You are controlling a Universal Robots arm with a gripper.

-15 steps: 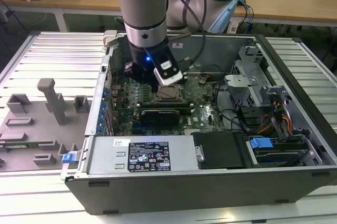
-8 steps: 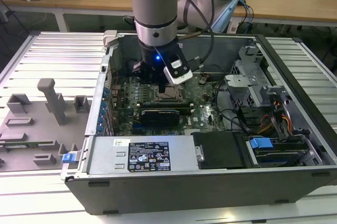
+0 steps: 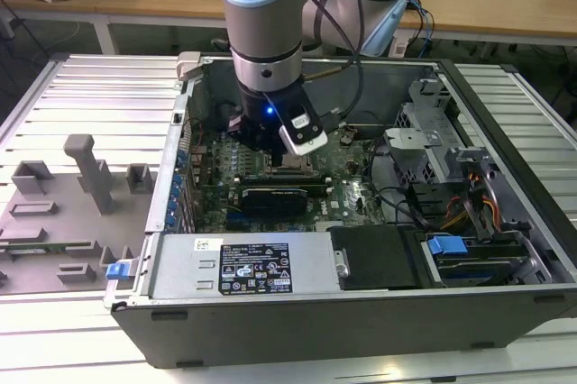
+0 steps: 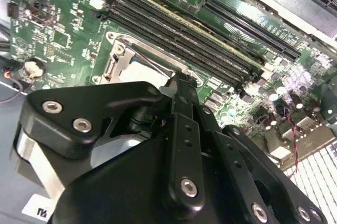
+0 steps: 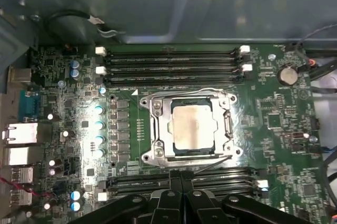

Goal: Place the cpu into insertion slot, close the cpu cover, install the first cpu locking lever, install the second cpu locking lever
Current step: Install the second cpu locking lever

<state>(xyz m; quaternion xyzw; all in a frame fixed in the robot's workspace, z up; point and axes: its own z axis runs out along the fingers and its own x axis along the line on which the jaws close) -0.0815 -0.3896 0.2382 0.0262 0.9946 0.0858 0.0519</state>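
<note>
The cpu (image 5: 192, 128), a small flat pale silvery-beige square chip, sat in the insertion slot (image 5: 175, 152) under the closed silvery metal cpu cover (image 5: 158, 129). The locking levers (image 5: 210, 164) seemed unlatched, though faintly seen. The black gripper (image 5: 180, 177) hung just beside the socket, fingers pressed together, holding nothing.

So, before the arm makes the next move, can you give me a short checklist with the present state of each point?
1. The cpu sits in the insertion slot: ok, its pale top shows square in the socket.
2. The cpu cover lies down around the chip: ok in the first wrist view.
3. Both locking levers latched: cannot tell; a thin wire lever runs slanted at the socket's edge.
4. The gripper holds nothing: ok, fingers together.
5. Gripper's contact with the lever: cannot tell.
6. Memory slots free of obstacles: ok.
</note>
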